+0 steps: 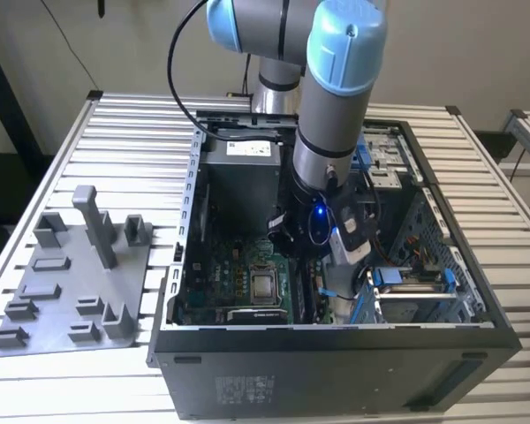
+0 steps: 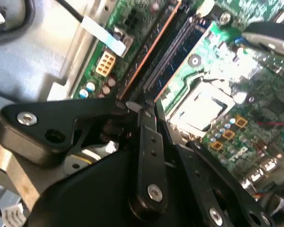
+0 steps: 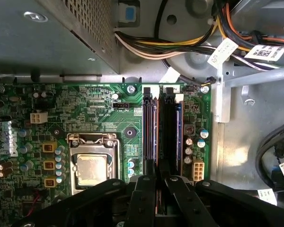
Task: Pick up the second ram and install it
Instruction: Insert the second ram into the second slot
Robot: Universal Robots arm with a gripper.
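In the first wrist view the second ram [image 3: 169,132] is a long dark stick standing on edge along a memory slot, on the side away from the processor socket [image 3: 92,168]. One end of it runs in between my two black fingers [image 3: 144,198]. My gripper [image 3: 161,182] is shut on that end. A first stick [image 3: 149,132] with a brown edge sits in the neighbouring slot. In the exterior view my gripper [image 1: 307,261] is low inside the open computer case [image 1: 336,353], just over the motherboard. The second wrist view has my gripper [image 2: 139,106] at the end of the slots.
A gray holder plate [image 1: 71,300] with upright posts lies on the table at the exterior view's left. Inside the case are the power supply box [image 1: 238,168], a drive cage [image 1: 415,291] and bundled cables [image 3: 180,47] close to the slots.
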